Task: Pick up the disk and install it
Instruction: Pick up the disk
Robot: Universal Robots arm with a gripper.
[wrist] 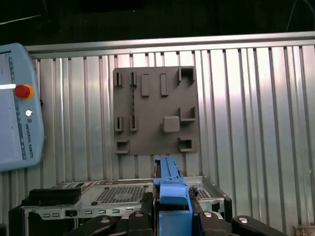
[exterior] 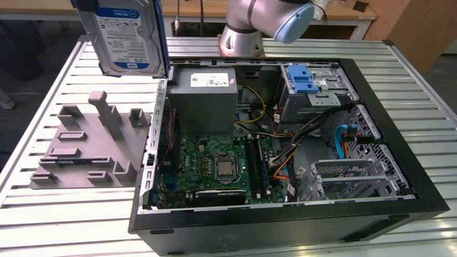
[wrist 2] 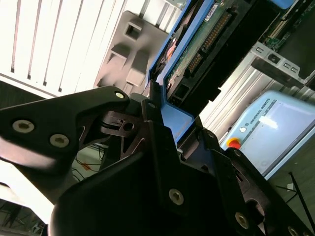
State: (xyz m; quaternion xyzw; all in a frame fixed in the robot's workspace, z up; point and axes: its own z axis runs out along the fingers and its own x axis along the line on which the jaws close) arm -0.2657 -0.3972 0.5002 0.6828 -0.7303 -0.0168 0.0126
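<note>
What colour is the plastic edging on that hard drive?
Blue. The disk's bracket shows best in the first wrist view.

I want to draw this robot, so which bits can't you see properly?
Exterior view: the disk is cut off by the picture's upper edge.
Second wrist view: the claw covers the disk's near end; its label faces away.
First wrist view: the disk is edge-on, its faces hidden.
Exterior view: cables cover part of the computer case's floor.
</note>
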